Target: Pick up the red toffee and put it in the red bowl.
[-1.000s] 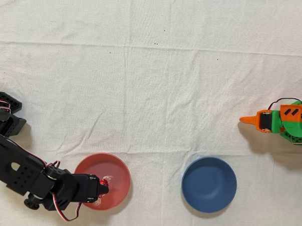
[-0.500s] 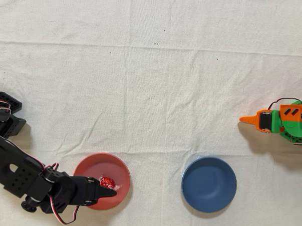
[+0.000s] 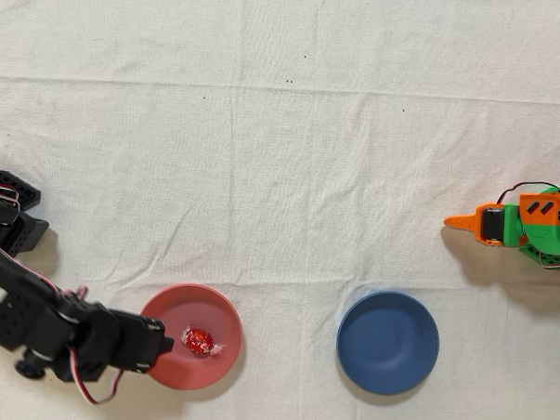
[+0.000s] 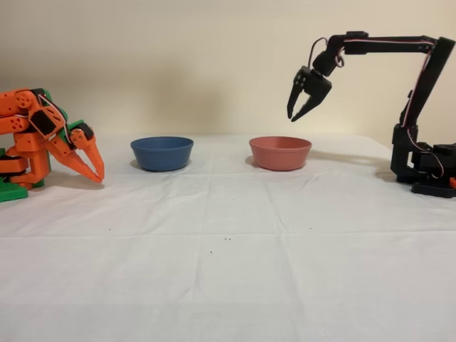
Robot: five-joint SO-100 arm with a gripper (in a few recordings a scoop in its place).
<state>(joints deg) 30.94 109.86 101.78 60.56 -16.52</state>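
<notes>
Shiny red foil toffee (image 3: pixel 199 340) sits inside the matte salmon-red plastic bowl (image 3: pixel 191 375), clear of my black gripper (image 4: pixel 300 112), whose fingers hang apart, empty, above the rim.

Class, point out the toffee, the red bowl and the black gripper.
Toffee (image 3: pixel 198 340), overhead view, on its red foil.
Red bowl (image 4: pixel 280 154), fixed view, on its outer wall.
Gripper (image 4: pixel 300 113), fixed view, between its open fingertips.
</notes>
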